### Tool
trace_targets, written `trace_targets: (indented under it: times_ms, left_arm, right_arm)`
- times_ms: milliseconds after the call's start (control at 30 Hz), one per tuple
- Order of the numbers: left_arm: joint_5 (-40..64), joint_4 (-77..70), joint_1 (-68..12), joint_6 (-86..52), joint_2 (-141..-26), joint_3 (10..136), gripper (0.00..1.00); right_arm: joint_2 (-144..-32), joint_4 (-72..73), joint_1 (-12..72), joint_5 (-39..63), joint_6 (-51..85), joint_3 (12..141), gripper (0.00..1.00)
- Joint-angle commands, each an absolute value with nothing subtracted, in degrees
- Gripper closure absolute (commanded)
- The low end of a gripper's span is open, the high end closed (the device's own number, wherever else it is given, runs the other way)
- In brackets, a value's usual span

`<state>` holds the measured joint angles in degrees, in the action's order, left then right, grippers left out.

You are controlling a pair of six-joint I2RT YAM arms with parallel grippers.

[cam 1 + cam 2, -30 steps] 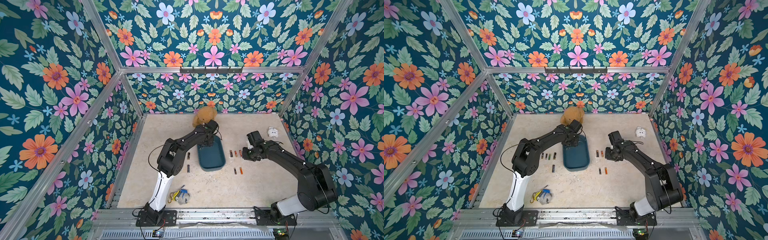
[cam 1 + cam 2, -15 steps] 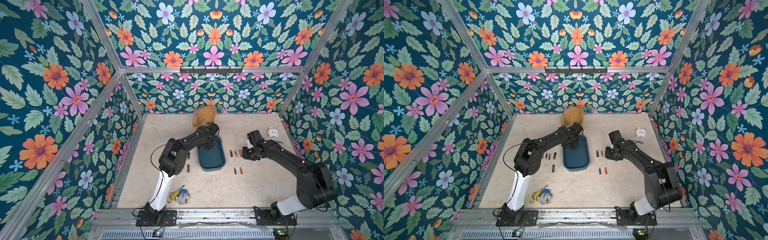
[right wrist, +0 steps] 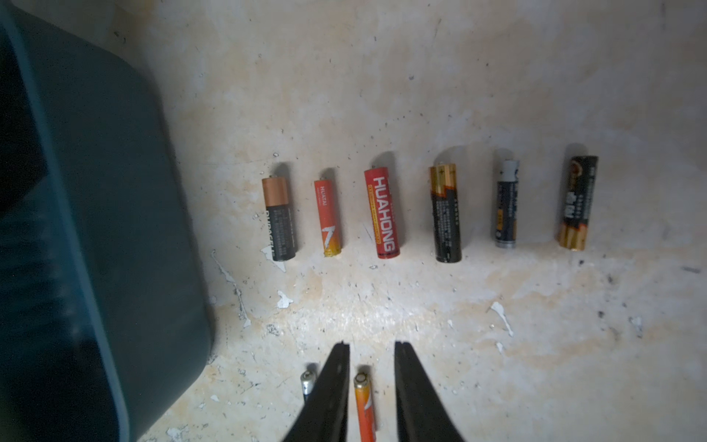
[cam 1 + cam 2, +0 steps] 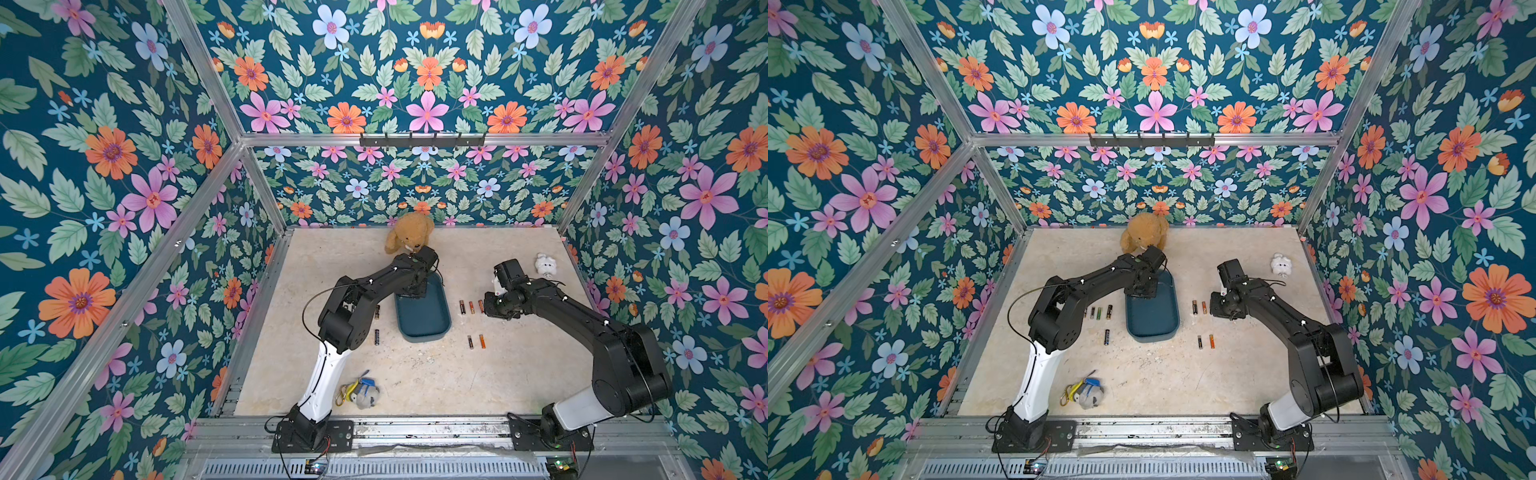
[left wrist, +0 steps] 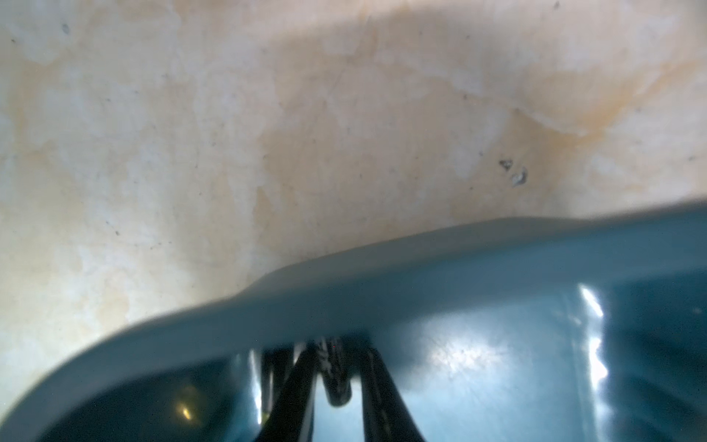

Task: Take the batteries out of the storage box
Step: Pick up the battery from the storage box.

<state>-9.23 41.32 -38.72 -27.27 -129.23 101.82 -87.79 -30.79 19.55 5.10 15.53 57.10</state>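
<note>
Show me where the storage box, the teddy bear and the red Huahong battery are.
storage box (image 4: 424,322): in a top view, on the bare floor of the tray.
teddy bear (image 4: 409,235): in a top view, on its head.
red Huahong battery (image 3: 382,218): right wrist view, on the middle of its label.

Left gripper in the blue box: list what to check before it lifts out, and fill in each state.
1. Left gripper inside the box: ok, it is within the walls.
2. Battery between its fingers: ok, a dark one sits there in the left wrist view.
3. Grip closed firmly on it: cannot tell, the view is blurred.
4. Rest of the box empty: cannot tell, the left arm covers its far end in both top views.
5. Right gripper clear of the box: ok, it is open above the table, beside the box.
</note>
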Motion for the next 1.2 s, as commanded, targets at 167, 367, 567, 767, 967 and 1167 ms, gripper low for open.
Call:
trace_targets:
  times_ms: [167, 367, 567, 767, 967, 1167]
  left_arm:
    - [-8.19, 41.76, -38.67, -27.76, -129.1, 101.28, 0.82]
    - [-7.11, 41.5, -38.66, -27.82, -127.5, 100.95, 0.84]
    - [-5.65, 41.15, -38.67, -28.31, -124.36, 100.14, 0.84]
    - [-5.25, 39.77, -38.67, -28.97, -119.04, 96.03, 0.84]
    - [-5.62, 39.11, -38.67, -30.01, -112.98, 90.82, 0.84]
    - [-5.61, 40.38, -38.67, -30.61, -107.44, 86.8, 0.83]
  right_arm:
    - [-88.63, -31.53, 19.6, 5.45, 15.16, 58.33, 0.74]
    - [-88.87, -31.78, 19.6, 5.63, 15.12, 59.21, 0.74]
    - [-89.09, -32.26, 19.53, 5.91, 15.23, 60.09, 0.74]
    - [-89.21, -31.9, 19.82, 6.72, 15.91, 60.46, 0.74]
    - [-90.32, -32.16, 21.65, 6.77, 16.52, 62.13, 0.75]
    - [-92.29, -32.26, 23.93, 6.16, 17.43, 64.55, 0.75]
